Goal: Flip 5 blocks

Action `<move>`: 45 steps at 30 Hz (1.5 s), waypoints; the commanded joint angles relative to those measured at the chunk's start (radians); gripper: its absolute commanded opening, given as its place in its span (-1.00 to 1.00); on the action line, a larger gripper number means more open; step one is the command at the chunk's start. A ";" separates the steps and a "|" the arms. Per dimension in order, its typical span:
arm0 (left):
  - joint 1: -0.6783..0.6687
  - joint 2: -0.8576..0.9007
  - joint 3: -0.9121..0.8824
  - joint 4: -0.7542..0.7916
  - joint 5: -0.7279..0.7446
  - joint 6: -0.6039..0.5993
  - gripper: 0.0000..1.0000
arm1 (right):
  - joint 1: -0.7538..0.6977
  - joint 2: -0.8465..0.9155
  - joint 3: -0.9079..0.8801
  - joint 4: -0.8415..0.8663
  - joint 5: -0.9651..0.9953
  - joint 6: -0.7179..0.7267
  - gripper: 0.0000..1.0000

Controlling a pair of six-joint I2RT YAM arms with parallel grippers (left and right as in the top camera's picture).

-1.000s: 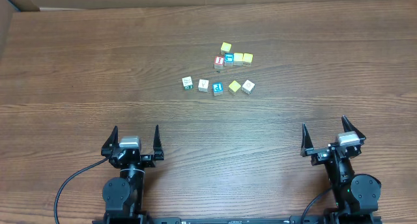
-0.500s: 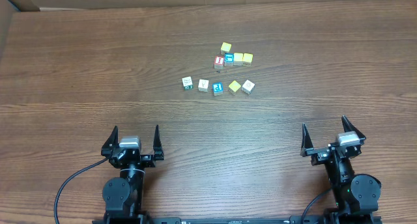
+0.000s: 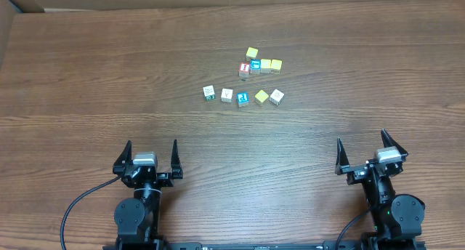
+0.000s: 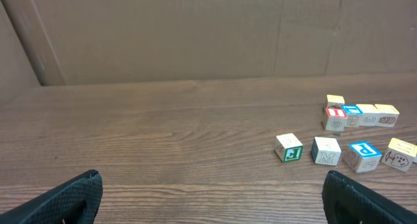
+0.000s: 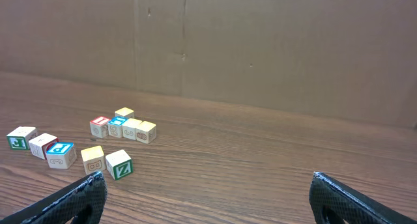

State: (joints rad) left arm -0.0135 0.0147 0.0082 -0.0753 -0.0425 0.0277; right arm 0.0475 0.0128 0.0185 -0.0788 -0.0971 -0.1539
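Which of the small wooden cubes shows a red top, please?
The red-topped wooden cube at the left end of the far row, beside the blue-topped cube; no other top is red.

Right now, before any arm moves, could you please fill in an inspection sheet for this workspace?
Surface: wood-grain table, no spills seen.
Job's things: row of five blocks, tops mostly white, one blue, one yellow; none held.
Clutter: second cluster of five blocks just behind the row, including a red-topped block.
Grippers: left gripper and right gripper both open, empty, at the near edge, well apart from the blocks.
Cables: black cable loops beside the left arm's base.
Surroundings: cardboard wall behind the table.
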 commanded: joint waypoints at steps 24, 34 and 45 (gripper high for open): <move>-0.007 -0.010 0.013 -0.011 -0.017 -0.005 1.00 | 0.004 -0.010 -0.011 0.004 -0.001 -0.001 1.00; -0.007 0.003 0.254 -0.257 -0.009 -0.132 1.00 | 0.004 -0.010 -0.011 0.005 -0.001 -0.001 1.00; -0.007 0.336 0.636 -0.452 0.113 -0.148 1.00 | 0.004 -0.010 -0.011 0.005 -0.001 -0.001 1.00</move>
State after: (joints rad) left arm -0.0132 0.2504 0.5522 -0.5129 0.0002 -0.1032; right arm 0.0475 0.0128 0.0185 -0.0792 -0.0971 -0.1539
